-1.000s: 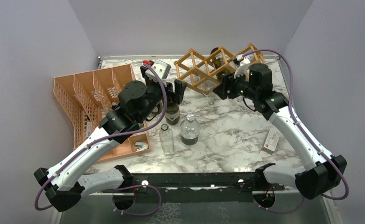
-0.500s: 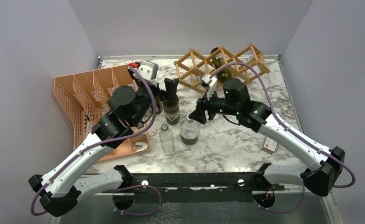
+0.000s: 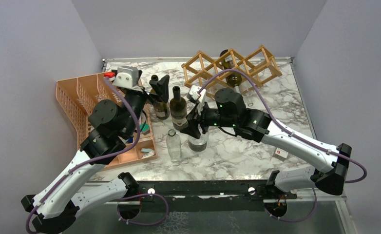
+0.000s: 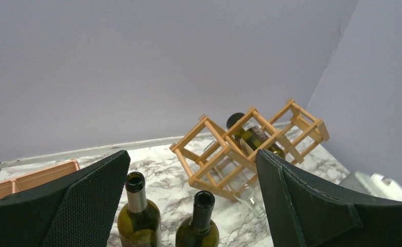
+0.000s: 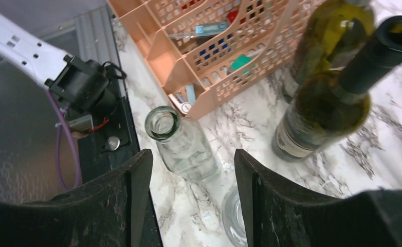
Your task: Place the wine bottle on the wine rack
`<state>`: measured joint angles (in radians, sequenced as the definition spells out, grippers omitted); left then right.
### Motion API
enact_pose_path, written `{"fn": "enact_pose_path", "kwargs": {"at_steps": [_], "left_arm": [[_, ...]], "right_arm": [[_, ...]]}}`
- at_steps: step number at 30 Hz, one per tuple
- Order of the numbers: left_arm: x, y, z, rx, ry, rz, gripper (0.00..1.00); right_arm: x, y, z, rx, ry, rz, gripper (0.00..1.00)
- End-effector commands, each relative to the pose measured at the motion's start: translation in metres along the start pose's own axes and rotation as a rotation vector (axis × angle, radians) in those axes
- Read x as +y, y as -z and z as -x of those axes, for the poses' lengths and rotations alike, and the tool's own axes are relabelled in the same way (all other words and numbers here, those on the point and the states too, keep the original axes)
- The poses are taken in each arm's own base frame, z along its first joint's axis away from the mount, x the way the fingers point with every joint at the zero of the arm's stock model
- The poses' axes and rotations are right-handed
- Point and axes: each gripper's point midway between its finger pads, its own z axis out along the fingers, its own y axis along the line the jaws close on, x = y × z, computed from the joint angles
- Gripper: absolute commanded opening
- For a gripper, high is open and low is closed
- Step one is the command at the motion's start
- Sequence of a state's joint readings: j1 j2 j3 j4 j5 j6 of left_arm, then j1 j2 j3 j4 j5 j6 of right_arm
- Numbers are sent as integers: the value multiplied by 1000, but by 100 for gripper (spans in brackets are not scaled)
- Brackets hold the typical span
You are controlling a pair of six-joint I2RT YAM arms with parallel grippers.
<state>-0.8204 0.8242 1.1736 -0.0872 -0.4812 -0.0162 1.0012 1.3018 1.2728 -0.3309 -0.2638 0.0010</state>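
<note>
The light wooden wine rack (image 3: 233,65) stands at the back of the marble table and holds one green bottle (image 3: 231,75); it also shows in the left wrist view (image 4: 250,146). Two green wine bottles stand upright in front of it: one with a dark neck (image 3: 178,108) (image 4: 201,221) (image 5: 327,103) and one with a foil neck (image 3: 159,106) (image 4: 137,216). My left gripper (image 3: 158,90) (image 4: 194,200) is open and empty, above and in front of both bottles. My right gripper (image 3: 192,123) (image 5: 191,200) is open and empty, low over the clear bottles, just right of the dark-necked bottle.
A small clear bottle (image 3: 174,145) (image 5: 181,144) and a round clear bottle (image 3: 199,141) stand near the front. An orange mesh organizer (image 3: 88,105) (image 5: 224,46) fills the left side. A white box (image 3: 283,147) lies at the right.
</note>
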Motion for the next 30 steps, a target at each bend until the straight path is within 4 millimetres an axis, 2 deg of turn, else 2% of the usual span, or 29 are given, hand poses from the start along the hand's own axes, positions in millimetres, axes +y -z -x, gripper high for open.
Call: {"fn": "enact_pose_path", "kwargs": {"at_steps": [1, 3, 11, 15, 16, 19, 21, 24, 30], "left_arm": [[12, 8, 22, -71, 28, 45, 99], [13, 9, 23, -74, 29, 47, 99], [10, 5, 18, -59, 19, 42, 99], [10, 4, 15, -51, 14, 42, 99], [10, 4, 15, -49, 12, 42, 99], [10, 4, 14, -48, 11, 42, 99], [9, 4, 12, -42, 8, 41, 99], [8, 4, 9, -32, 4, 36, 99], [0, 1, -3, 7, -14, -1, 99]], "right_arm": [[24, -17, 4, -31, 70, 135, 63], [31, -23, 4, -47, 76, 172, 64], [37, -54, -8, -24, 80, 209, 65], [45, -61, -15, -15, 111, 252, 60], [45, -63, -18, -14, 120, 258, 58], [47, -66, -21, -24, 142, 261, 41], [47, -65, -18, -45, 157, 250, 28], [45, -57, -11, -84, 171, 209, 15], [42, -30, 0, -134, 176, 153, 3]]}}
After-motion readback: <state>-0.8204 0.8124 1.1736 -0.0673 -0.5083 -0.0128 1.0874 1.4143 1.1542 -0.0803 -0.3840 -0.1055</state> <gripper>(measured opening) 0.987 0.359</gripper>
